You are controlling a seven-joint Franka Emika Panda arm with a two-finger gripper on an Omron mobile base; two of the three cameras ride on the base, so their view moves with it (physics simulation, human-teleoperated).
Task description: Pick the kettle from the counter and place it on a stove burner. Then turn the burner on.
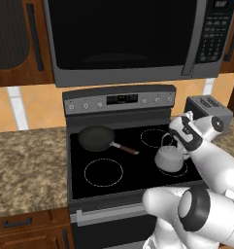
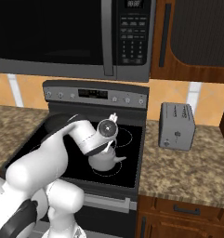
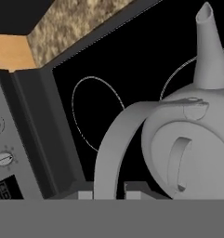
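The pale silver-grey kettle (image 1: 169, 159) (image 2: 103, 160) is over the front right stove burner (image 1: 184, 173) (image 2: 108, 173) of the black glass cooktop. I cannot tell whether it rests on the glass or hangs just above it. My gripper (image 1: 177, 143) (image 2: 108, 144) (image 3: 108, 193) comes down from above and is shut on the kettle's arched handle (image 3: 114, 139). In the hand view the kettle body (image 3: 187, 148) sits close on the right with its spout pointing away. The granite counter (image 1: 26, 160) (image 2: 187, 167) flanks the stove on both sides.
A dark frying pan (image 1: 96, 137) sits on the back left ring, its handle pointing toward the middle. The front left ring (image 1: 104, 172) is bare. Control knobs (image 1: 84, 105) line the stove's back panel. A grey toaster (image 1: 208, 108) (image 2: 177, 125) stands on the right counter. A microwave (image 1: 123, 39) hangs overhead.
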